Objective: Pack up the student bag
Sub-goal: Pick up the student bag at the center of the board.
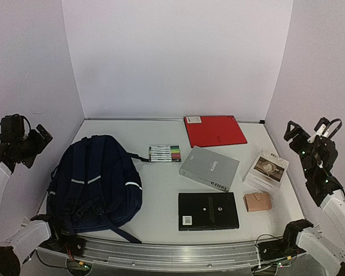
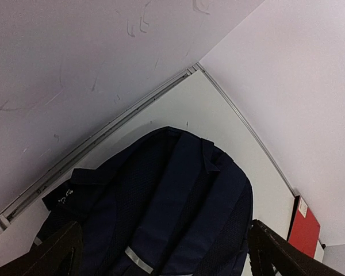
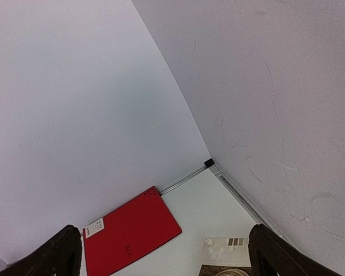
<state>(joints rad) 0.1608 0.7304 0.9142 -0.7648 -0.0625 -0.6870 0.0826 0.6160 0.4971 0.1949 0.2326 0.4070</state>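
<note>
The student bag [image 1: 95, 181], a dark navy backpack with thin white stripes, lies flat on the left side of the white table, its straps trailing toward the near edge. The left wrist view looks down on the student bag [image 2: 172, 207] and its mesh back panel. My left gripper [image 1: 39, 146] hangs raised beside the left wall, above and left of the bag, open and empty. In its own view the left gripper [image 2: 167, 253] shows both fingers spread wide. My right gripper [image 1: 307, 129] is raised by the right wall, also open and empty; the right gripper [image 3: 167, 250] holds nothing.
A red notebook [image 1: 214, 130] [image 3: 129, 236] lies at the back. A pack of markers [image 1: 165, 153], a grey book [image 1: 210, 168] and a black book [image 1: 209, 211] sit mid-table. A white box [image 1: 267, 169] [image 3: 227, 253] and a tan pouch [image 1: 257, 202] lie right.
</note>
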